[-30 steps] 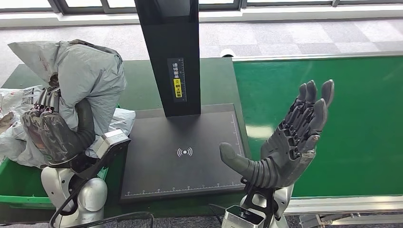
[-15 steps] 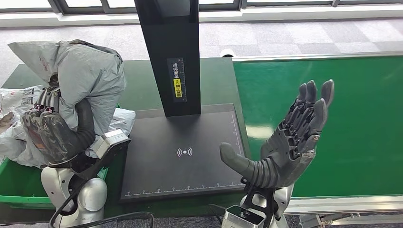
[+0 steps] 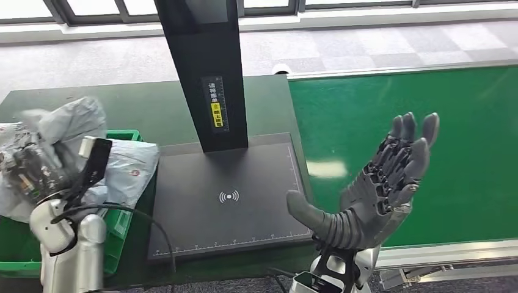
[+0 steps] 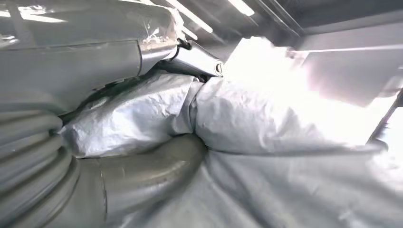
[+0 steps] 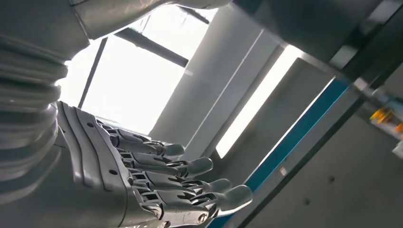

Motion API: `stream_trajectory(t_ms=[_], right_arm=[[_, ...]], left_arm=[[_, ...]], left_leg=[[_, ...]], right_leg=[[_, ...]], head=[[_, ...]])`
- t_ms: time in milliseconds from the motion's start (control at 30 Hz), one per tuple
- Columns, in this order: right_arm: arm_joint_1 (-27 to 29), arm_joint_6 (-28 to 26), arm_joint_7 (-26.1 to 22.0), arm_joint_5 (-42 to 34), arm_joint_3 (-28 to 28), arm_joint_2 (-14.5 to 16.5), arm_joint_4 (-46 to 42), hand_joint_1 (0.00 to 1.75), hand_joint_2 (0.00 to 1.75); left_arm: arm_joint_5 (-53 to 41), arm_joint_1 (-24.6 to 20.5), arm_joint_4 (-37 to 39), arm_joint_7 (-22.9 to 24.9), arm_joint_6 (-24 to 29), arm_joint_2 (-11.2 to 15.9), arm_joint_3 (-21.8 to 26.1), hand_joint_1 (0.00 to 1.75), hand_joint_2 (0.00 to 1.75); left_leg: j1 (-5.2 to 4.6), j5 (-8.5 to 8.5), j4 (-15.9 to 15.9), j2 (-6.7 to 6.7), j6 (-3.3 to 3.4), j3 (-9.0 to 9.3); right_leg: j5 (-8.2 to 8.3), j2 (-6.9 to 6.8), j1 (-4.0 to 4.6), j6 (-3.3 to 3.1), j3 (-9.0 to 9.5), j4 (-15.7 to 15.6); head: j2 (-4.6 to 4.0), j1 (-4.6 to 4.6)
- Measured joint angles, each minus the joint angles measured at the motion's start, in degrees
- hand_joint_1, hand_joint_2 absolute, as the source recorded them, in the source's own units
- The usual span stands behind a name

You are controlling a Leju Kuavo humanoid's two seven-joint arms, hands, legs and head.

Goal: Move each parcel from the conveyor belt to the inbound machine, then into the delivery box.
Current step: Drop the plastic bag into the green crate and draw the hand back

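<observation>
The left hand (image 3: 36, 174) grips a grey parcel (image 3: 76, 125) over the green delivery box (image 3: 119, 223) beside the inbound machine (image 3: 229, 195) — apparently to drop it in — while the right hand (image 3: 372, 189) waits empty, fingers spread.

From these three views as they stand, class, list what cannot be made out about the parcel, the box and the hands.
- Left hand: blurred in the head view; its grip is unclear.
- Grey parcel: glare in the left wrist view hides its far end.
- Green delivery box: parcels and the left arm hide its inside.
- Right hand: open, holding nothing.
</observation>
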Motion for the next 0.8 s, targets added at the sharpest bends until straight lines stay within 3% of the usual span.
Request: stream_trajectory(t_ms=[100, 267, 800], right_arm=[[0.6, 0.0, 0.0, -0.1, -0.3, -0.1, -0.5, 0.00, 1.75], [1.1, 0.0, 0.0, -0.1, -0.6, -0.1, -0.8, 0.00, 1.75], [1.3, 0.0, 0.0, -0.1, -0.8, -0.1, -1.1, 0.00, 1.75]], left_arm=[[-2.7, -2.1, 5.6, -3.8, 0.1, 0.3, 7.7, 1.75, 1.75], [-3.7, -3.8, 10.1, -4.2, 0.2, 0.3, 13.2, 1.75, 1.75], [-3.9, -5.6, 14.1, -4.2, 0.3, 0.3, 15.7, 1.75, 1.75]], left_leg=[[0.09, 0.30, 0.0, -0.42, -0.05, -0.12], [0.09, 0.28, 0.0, -0.72, -0.05, -0.26], [0.10, 0.29, 0.0, -0.72, -0.06, -0.26]], right_leg=[[0.13, -0.35, 0.26, -0.03, -0.24, 0.0], [0.05, -0.68, 0.28, -0.05, -0.23, 0.0], [0.06, -0.72, 0.26, -0.06, -0.23, 0.0]], head=[[0.00, -0.07], [0.00, -0.08], [0.00, -0.08]])
